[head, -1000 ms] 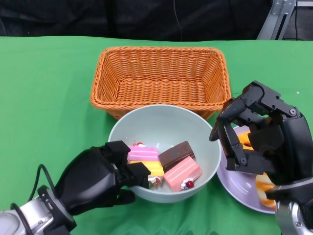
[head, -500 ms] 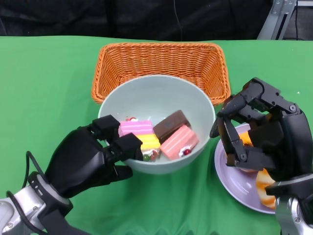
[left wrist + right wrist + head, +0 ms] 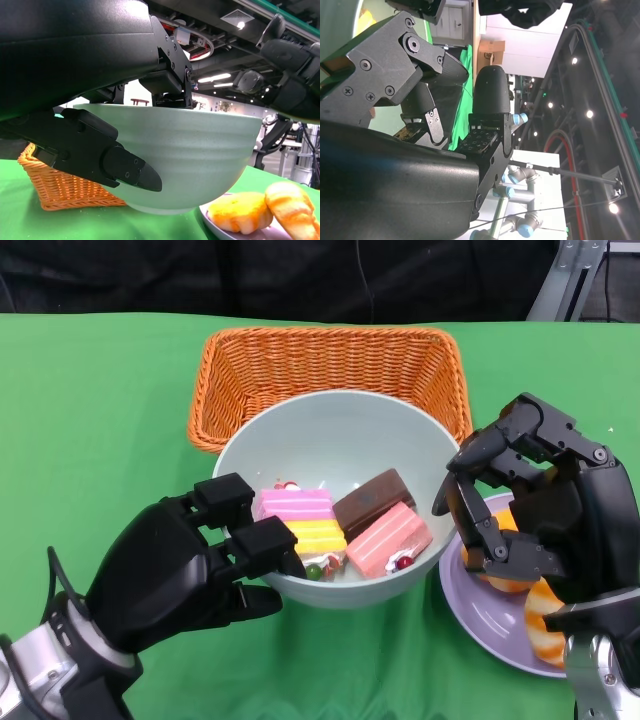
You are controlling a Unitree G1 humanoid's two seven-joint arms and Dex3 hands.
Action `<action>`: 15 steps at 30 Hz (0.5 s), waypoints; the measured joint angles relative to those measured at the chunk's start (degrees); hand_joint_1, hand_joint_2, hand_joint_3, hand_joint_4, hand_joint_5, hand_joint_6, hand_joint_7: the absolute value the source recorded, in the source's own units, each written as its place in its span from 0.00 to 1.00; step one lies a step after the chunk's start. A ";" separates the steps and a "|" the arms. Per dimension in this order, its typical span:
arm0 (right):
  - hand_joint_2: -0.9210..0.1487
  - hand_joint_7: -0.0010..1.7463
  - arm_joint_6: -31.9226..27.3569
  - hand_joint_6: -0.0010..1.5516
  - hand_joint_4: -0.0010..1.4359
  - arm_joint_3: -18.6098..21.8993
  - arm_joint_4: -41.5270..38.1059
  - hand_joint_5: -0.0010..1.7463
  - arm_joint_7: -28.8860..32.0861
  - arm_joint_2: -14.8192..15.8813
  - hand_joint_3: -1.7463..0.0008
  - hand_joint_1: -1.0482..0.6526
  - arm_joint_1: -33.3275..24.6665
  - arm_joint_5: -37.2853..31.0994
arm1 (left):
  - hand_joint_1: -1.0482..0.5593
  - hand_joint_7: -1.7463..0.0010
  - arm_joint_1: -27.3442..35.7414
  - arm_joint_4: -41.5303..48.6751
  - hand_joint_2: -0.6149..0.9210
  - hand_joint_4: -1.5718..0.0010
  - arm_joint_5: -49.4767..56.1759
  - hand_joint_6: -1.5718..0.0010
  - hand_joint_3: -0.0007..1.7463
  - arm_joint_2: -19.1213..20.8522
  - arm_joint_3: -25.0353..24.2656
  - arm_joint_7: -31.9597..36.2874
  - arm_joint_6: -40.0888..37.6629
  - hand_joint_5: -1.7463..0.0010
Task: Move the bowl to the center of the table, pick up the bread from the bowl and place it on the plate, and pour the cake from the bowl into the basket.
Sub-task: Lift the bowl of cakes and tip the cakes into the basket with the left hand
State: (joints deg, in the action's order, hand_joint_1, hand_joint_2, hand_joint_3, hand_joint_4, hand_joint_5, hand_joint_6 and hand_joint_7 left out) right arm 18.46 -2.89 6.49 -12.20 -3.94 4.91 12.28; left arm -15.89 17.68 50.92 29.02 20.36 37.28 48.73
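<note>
Lifted and carried toward the wicker basket since a second ago, the pale green bowl now overlaps the basket's near rim. My left hand grasps its near edge, fingers hooked inside beside the striped cake, thumb under the wall, so I can tip it. Chocolate and pink cakes lie beyond. My right hand hovers half-curled, grasping nothing, over the bread on the purple plate. No writing shows.

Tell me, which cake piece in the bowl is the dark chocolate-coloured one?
The brown-topped cake nearest the basket; the other pieces are pink or yellow.
</note>
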 measured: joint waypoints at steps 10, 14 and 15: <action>0.43 0.73 2.67 0.46 0.56 0.00 -1.74 0.89 0.29 -0.44 0.39 0.53 0.79 -1.19 | 0.60 0.24 -1.25 -0.22 0.82 0.59 -9.01 0.55 0.53 -0.97 -4.67 -8.10 1.13 0.00; 0.44 0.73 3.14 0.47 0.57 -0.26 -2.01 0.89 0.76 -0.77 0.39 0.53 0.79 -1.81 | 0.62 0.23 -3.57 1.46 0.75 0.59 -13.24 0.54 0.63 -1.63 -6.26 -11.47 1.09 0.01; 0.44 0.72 3.20 0.47 0.58 -0.33 -2.01 0.89 0.94 -0.95 0.39 0.53 0.78 -2.03 | 0.62 0.23 -4.20 1.81 0.75 0.59 -14.18 0.54 0.64 -1.71 -6.59 -12.73 1.01 0.02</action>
State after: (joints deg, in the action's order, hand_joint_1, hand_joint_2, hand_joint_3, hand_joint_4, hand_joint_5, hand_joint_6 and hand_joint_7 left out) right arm 21.66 -3.22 4.48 -11.26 -4.89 5.68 10.25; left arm -20.08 19.49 36.75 27.31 13.77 24.55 49.74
